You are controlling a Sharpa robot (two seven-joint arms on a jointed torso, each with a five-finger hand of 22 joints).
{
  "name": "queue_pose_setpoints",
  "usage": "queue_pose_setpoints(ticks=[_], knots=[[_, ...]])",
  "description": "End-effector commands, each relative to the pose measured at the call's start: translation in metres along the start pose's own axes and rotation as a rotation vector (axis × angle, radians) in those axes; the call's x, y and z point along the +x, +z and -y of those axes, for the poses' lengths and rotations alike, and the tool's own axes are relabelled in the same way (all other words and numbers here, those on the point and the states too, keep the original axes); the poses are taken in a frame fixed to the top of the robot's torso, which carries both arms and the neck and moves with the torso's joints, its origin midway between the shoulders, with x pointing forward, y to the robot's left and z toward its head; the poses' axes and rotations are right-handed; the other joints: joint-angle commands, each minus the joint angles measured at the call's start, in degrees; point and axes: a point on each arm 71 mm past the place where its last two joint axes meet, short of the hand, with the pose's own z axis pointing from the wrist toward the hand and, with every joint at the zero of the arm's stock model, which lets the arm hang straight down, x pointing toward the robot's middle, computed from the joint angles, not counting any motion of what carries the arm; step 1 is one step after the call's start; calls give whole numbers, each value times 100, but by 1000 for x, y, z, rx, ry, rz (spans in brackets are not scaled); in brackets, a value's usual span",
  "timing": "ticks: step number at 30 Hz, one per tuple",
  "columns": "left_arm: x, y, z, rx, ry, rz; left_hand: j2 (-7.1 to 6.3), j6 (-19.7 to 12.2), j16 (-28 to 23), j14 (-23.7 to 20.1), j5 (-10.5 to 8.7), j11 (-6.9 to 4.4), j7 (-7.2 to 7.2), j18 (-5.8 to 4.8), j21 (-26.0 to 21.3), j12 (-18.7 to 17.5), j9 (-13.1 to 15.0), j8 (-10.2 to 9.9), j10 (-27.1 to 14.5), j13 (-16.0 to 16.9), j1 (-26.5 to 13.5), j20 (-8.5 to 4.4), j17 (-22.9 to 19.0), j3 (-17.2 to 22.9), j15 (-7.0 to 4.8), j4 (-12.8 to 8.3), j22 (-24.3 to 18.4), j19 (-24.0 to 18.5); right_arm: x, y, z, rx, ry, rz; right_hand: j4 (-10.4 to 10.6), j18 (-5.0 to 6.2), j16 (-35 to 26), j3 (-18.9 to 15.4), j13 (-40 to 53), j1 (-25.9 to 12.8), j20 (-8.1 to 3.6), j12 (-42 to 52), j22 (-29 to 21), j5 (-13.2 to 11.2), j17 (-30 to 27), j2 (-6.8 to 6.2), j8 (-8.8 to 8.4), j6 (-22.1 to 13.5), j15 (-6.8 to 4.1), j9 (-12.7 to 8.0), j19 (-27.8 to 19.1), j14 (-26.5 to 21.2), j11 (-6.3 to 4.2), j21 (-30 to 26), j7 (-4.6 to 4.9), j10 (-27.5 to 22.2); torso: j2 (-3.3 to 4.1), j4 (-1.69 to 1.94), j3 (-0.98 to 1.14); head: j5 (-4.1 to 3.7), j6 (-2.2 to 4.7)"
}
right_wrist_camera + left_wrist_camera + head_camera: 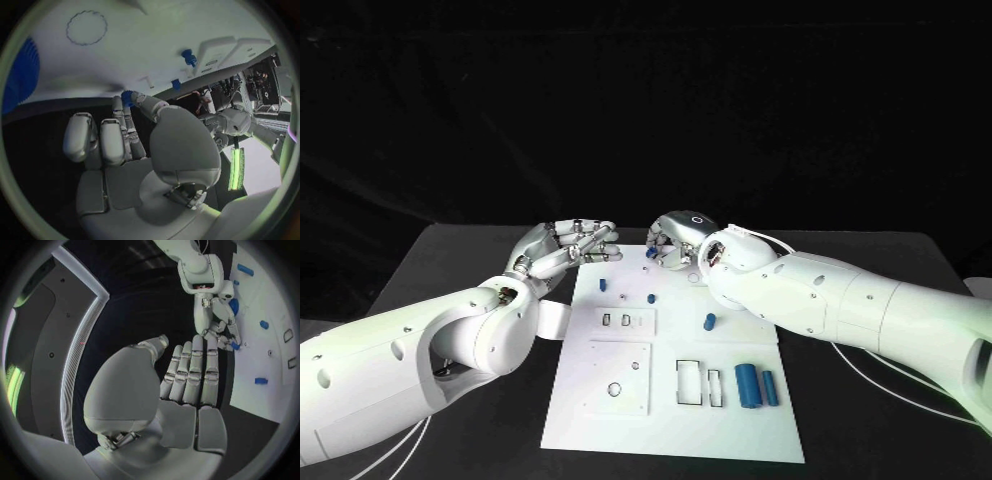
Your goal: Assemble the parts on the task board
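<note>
The white task board (678, 425) lies in the middle of the black table. My right hand (678, 240) hovers over its far edge and pinches a small blue part (651, 254) between thumb and a fingertip; the same blue part (128, 96) shows at the fingertips in the right wrist view and again (234, 346) in the left wrist view. My left hand (567, 245) is beside the board's far left corner, fingers (194, 372) stretched out side by side, holding nothing. Loose blue parts (604, 284) (651, 297) (710, 321) lie on the board's far half.
Two blue cylinders (747, 380) (769, 388) lie side by side near the board's right edge, next to rectangular slots (691, 382). A raised white plate (619, 375) with a round hole sits on the board's left half. Cables (877, 385) trail on the table at right.
</note>
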Motion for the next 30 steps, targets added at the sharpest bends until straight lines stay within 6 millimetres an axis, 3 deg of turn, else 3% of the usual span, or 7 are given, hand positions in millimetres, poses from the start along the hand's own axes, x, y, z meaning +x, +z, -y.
queue_pose_setpoints(ticks=[1,6,10,19,25,30], knots=[[2,1,2,6,-9,-14,2,-15,-39,0,-26,28,24,78,-30,-34,-8,-30,-5,-2,-26,14,5,28,24,3,-5,29,3,0,2,11,-19,-31,30,-28,-42,-16,-15,-36,9,-39,-48,-31,-61,-43,-53,-89,53,-19,-66,79,16,-46,20,-95,-3,-20,0,-6,-2],[2,1,2,6,-8,-14,2,-15,-39,0,-26,28,24,78,-30,-34,-8,-30,-5,-2,-26,14,5,28,24,3,-5,29,2,-2,4,15,-21,-26,37,-2,-90,-28,-48,-50,56,-81,-157,-44,-170,-110,-116,-209,101,-3,-154,39,74,-134,66,-299,-2,4,0,-8,-8],[1,1,2,6,-7,-13,2,-15,-39,0,-26,28,24,78,-30,-34,-8,-30,-5,-2,-26,14,5,28,24,3,-5,29,0,-5,6,10,-20,-5,30,18,-129,-63,-85,-54,93,-109,-233,-45,-264,-178,-166,-314,138,11,-217,8,116,-200,88,-526,0,1,-2,-4,-6],[-3,1,3,6,-2,-4,4,-13,-46,1,-25,28,23,78,-32,-42,-8,-31,-2,-1,-30,14,12,37,25,-2,-9,32,-12,-29,18,7,12,33,29,15,-117,-89,-68,-40,108,2,-190,10,-273,-193,-167,-320,140,43,-196,5,111,-185,91,-518,-10,-48,8,31,-4],[-6,0,3,6,1,1,4,-13,-46,1,-25,28,23,78,-32,-42,-8,-31,-2,-1,-30,14,12,37,25,-2,-9,32,-36,-55,36,47,97,46,71,-31,28,-93,28,-50,73,341,63,94,-102,-195,-173,-290,84,93,-39,64,32,-29,96,-17,-35,-88,18,9,12],[-8,0,3,5,3,4,4,-12,-49,2,-25,27,21,78,-33,-44,-8,-32,0,-1,-28,14,16,42,24,-8,-11,33,-51,-74,57,115,170,-8,169,-64,130,-347,279,-202,-14,720,243,343,7,-401,-246,-426,-17,122,64,96,-93,77,25,554,-64,-125,26,-16,24]])
